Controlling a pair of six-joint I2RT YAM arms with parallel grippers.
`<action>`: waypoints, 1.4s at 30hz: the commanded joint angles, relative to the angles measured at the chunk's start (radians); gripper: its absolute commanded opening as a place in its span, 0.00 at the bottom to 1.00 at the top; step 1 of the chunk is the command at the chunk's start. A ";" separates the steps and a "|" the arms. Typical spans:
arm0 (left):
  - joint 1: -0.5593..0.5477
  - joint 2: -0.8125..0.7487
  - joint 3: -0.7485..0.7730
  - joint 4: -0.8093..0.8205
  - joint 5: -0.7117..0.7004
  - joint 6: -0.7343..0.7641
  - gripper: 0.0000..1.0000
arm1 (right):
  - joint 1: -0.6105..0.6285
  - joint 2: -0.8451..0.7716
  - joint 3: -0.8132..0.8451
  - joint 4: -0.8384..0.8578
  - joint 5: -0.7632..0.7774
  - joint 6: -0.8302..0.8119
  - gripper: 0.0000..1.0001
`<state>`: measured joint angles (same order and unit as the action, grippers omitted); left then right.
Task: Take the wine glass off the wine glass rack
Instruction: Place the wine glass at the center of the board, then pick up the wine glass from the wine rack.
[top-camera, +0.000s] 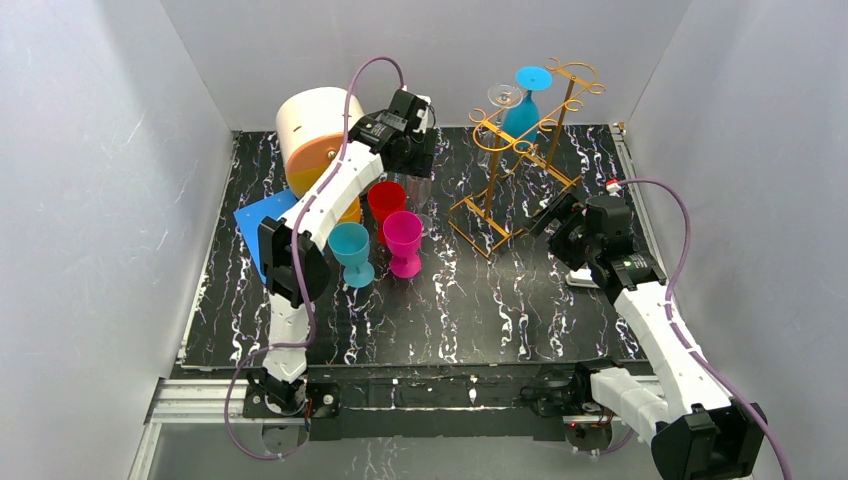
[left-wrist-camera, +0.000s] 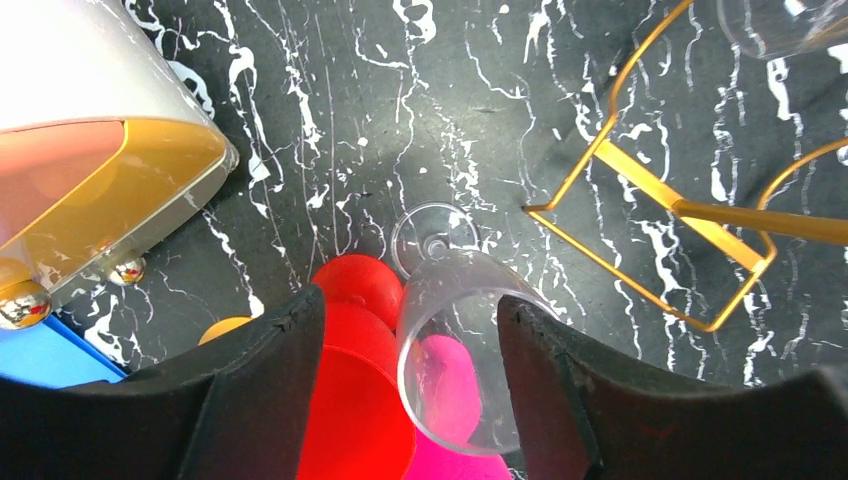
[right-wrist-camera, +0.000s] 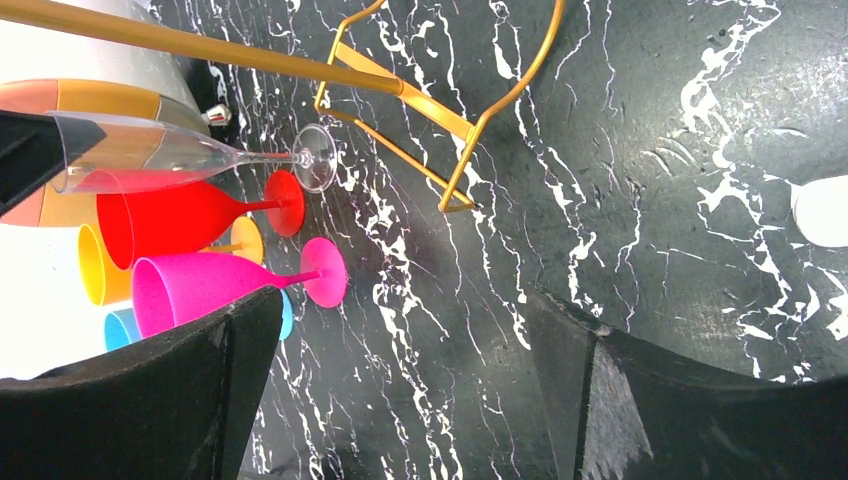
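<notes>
Wine glass (left-wrist-camera: 460, 350), clear, is off the wine glass rack (top-camera: 520, 150), its foot on the counter (left-wrist-camera: 400, 100) beside a red goblet (left-wrist-camera: 350, 400). Left pincer (left-wrist-camera: 410, 300) is spread, straddling it. Right pincer (right-wrist-camera: 400, 295) is wide, empty. Removal looks done. A blue glass (top-camera: 525, 108) and a second clear glass (top-camera: 503, 97) hang on the rack.

The glass (left-wrist-camera: 455, 350), clear and stemmed, is standing upright on its foot at the lower middle of the left wrist view, apart from the rack (left-wrist-camera: 760, 222). The rack, thin golden wire with curled top rails and a rectangular base, is standing upright, upper right of centre in the top view.
</notes>
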<state>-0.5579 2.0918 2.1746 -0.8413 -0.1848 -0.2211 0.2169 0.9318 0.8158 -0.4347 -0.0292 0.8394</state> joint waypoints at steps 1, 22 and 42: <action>0.013 -0.115 0.001 0.045 0.038 -0.035 0.64 | -0.004 -0.017 0.051 -0.007 0.009 0.008 0.99; 0.103 -0.171 0.060 0.283 0.432 -0.199 0.73 | -0.004 -0.020 0.083 -0.040 -0.008 0.002 0.99; 0.115 0.158 0.287 0.835 0.731 -0.682 0.66 | -0.005 -0.012 0.053 -0.045 -0.064 0.027 0.99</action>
<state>-0.4442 2.2616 2.4172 -0.1062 0.4854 -0.8207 0.2169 0.9253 0.8845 -0.4843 -0.0803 0.8551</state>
